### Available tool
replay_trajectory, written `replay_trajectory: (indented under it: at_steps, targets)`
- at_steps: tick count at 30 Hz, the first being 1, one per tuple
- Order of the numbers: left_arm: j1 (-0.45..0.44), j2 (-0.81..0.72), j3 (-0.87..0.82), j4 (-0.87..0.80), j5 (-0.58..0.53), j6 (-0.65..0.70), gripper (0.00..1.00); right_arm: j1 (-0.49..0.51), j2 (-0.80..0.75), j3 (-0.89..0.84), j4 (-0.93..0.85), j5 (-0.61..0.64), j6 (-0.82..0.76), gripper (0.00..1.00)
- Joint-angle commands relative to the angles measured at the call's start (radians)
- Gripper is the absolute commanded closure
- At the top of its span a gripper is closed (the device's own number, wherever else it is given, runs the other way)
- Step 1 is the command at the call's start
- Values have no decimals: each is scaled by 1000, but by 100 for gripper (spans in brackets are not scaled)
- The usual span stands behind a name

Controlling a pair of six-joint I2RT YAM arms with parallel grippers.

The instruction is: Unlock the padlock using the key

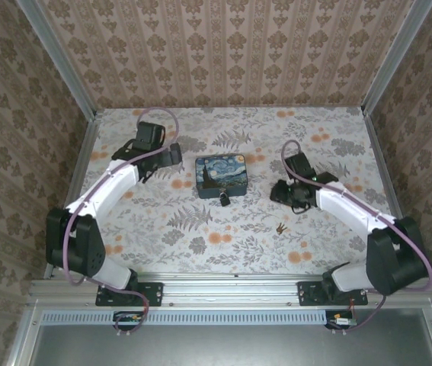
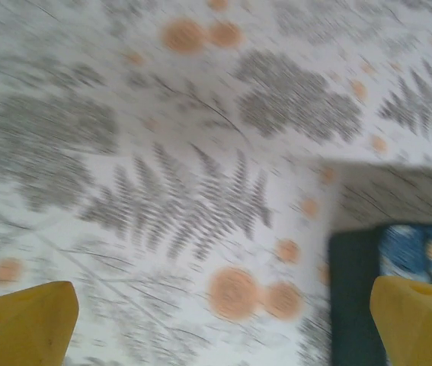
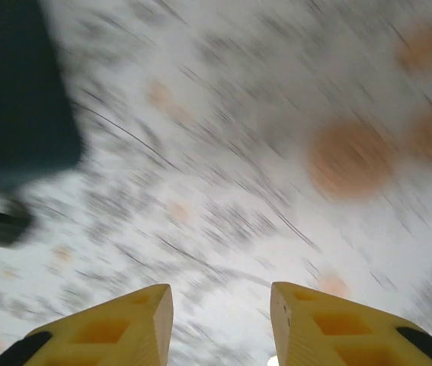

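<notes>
The small dark padlock (image 1: pixel 223 198) hangs at the front face of the blue swirl-painted box (image 1: pixel 222 173) in the middle of the table. The key (image 1: pixel 280 228), a tiny brownish piece, lies on the cloth to the box's front right, apart from both grippers. My right gripper (image 1: pixel 283 193) hovers right of the padlock and behind the key; its yellow fingers (image 3: pixel 128 328) stand apart with only blurred cloth between them (image 3: pixel 220 324). My left gripper (image 1: pixel 174 156) is just left of the box, jaws wide open (image 2: pixel 223 328), the box corner (image 2: pixel 353 297) beside its right finger.
A floral cloth (image 1: pixel 200 229) covers the table, which is closed in by wallpapered walls and metal frame posts (image 1: pixel 86 152). The arm bases sit on a rail (image 1: pixel 231 288) at the near edge. Both wrist views are motion-blurred.
</notes>
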State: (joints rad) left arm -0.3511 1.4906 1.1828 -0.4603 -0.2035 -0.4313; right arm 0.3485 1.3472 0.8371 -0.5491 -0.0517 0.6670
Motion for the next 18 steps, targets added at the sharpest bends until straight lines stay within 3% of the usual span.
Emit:
replay_trajectory:
  at_steps: [1,4,9,18]
  targets:
    - [14,-37,-31,-33,-173,77,0,19,-93,-93,-139,77,126,63]
    - [-16,-72,-58,-61,-127,72,0,42,-128,-142,-154,94,158,65]
    - [-168,-108,-98,-90,-133,38,0,110,-109,-190,-77,90,218,71]
    - [-323,-42,-93,-77,-99,-22,0,162,-27,-183,6,87,261,73]
